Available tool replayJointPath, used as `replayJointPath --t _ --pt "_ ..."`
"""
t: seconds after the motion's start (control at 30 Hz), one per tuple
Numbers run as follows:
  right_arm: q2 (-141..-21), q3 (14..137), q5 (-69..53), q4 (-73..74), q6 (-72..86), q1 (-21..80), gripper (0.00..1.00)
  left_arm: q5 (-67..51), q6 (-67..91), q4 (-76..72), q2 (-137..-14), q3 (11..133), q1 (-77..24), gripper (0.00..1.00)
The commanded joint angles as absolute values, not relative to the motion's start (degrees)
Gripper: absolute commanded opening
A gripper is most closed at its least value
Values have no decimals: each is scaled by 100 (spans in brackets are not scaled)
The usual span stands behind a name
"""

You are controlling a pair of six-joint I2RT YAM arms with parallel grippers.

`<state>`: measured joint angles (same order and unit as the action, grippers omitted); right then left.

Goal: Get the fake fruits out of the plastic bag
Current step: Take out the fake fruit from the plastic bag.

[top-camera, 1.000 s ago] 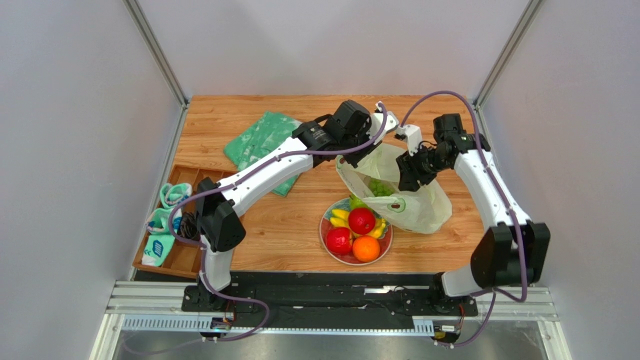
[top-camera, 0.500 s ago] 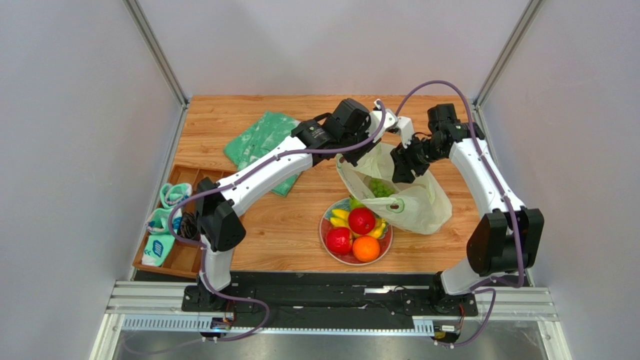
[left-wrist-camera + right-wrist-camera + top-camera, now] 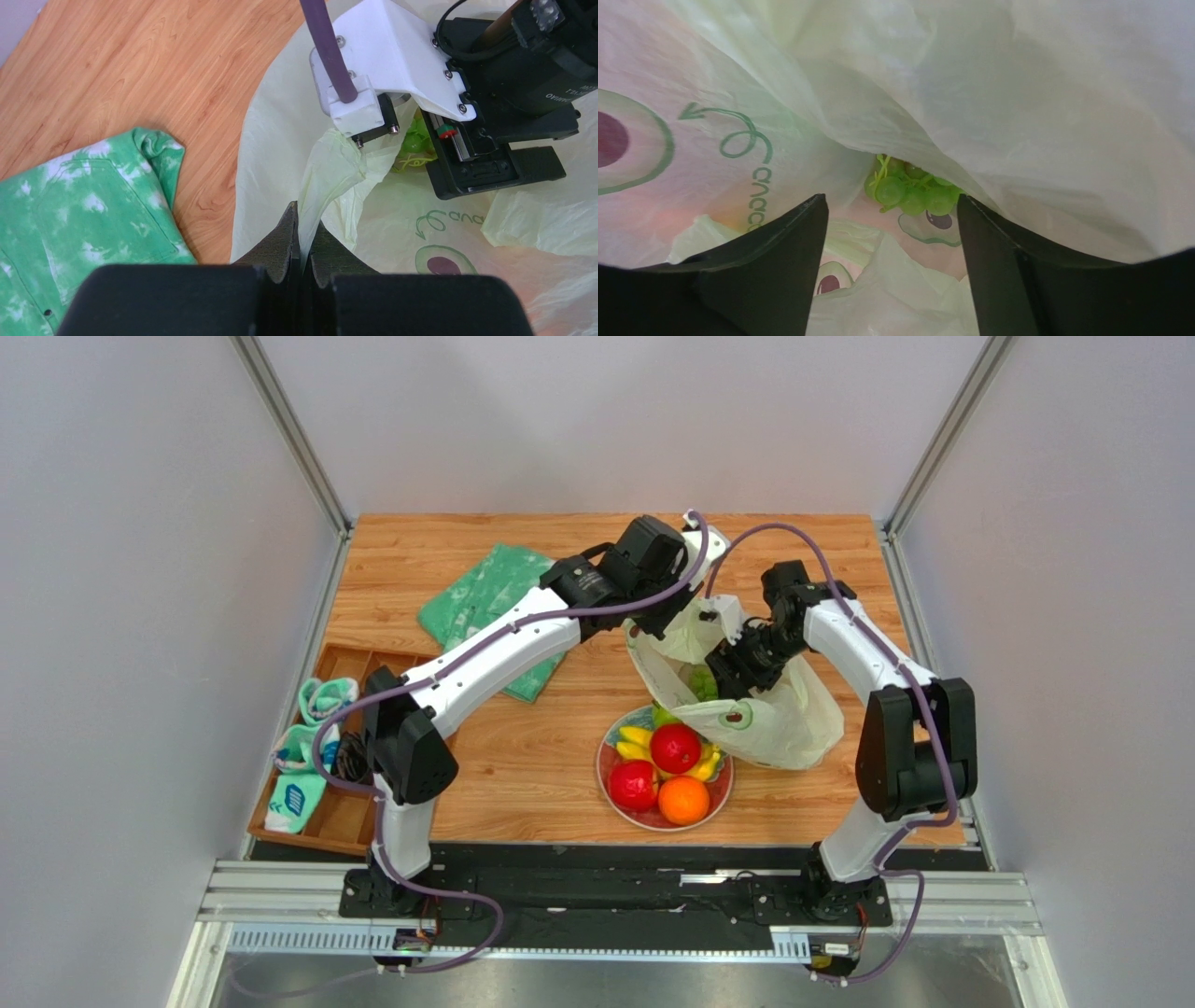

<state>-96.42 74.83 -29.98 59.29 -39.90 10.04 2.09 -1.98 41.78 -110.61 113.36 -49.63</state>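
Right fingers (image 3: 787, 280) now inside plastic bag (image 3: 786, 721), apart, wrist-view grape cluster (image 3: 910, 189) ahead; left fingers (image 3: 284, 245) clenched on bag.

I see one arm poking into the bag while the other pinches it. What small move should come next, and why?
Probably the right hand should ease a little deeper and close on the green grape cluster. Its fingers stand open with the cluster just ahead between them, and the left hand holds the plastic bag open by a pinched fold.

Two red fruits (image 3: 675, 748), one orange (image 3: 683, 800), one bag (image 3: 793, 723)
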Motion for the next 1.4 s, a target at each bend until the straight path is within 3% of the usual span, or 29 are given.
replayJointPath --t 0.0,0.03,0.07,0.2,0.3,0.37,0.4,0.43,0.53,0.9,1.1,1.23,1.27,1.3,1.33,1.37 --pt "-9729 7234 -2690 5616 -4052 993 84 255 -26 4061 -11004 11470 -4957 0" --pt "-9790 7146 -2663 5616 -4087 993 96 246 -26 4078 -11013 11478 -4957 0" --pt "-9835 7093 -2654 5616 -4087 993 100 237 -26 4069 -11021 11496 -4957 0" --pt "-9984 6821 -2541 5222 -3956 1002 100 272 -35 4052 -11013 11479 -4966 0" --pt "-9879 6768 -2417 4782 -3727 1002 89 325 -88 4043 -10986 11426 -4975 0" --pt "-9704 6829 -2426 4571 -3674 993 62 343 -97 4025 -10969 11400 -4975 0" --pt "-9668 6881 -2452 4562 -3604 993 27 334 -97 4017 -10977 11399 -4975 0" --pt "-9581 6934 -2470 4562 -3551 1002 14 334 -97 4017 -10978 11408 -4975 0" --pt "-9318 7180 -2513 4649 -3393 984 5 395 -176 3982 -11013 11452 -4966 0" --pt "-7271 8367 -3076 5282 -3226 712 1 1125 -439 3692 -11232 11979 -4940 0" --pt "-6865 8016 -2821 5291 -3015 703 0 1310 -448 3577 -11338 12260 -4878 0" --pt "-6636 8585 -2926 5230 -2541 712 0 1309 -518 3507 -11417 12313 -4878 0" --pt "-6601 8761 -2927 5229 -2436 703 0 1310 -553 3498 -11460 12331 -4869 2" --pt "-6601 9198 -3014 5229 -2234 712 0 1292 -580 3507 -11478 12357 -4852 15" --pt "-6609 9446 -3067 5299 -2163 703 0 1240 -571 3524 -11487 12401 -4825 41" --pt "-6688 9692 -3128 5369 -2093 721 0 1083 -571 3542 -11496 12445 -4764 53"
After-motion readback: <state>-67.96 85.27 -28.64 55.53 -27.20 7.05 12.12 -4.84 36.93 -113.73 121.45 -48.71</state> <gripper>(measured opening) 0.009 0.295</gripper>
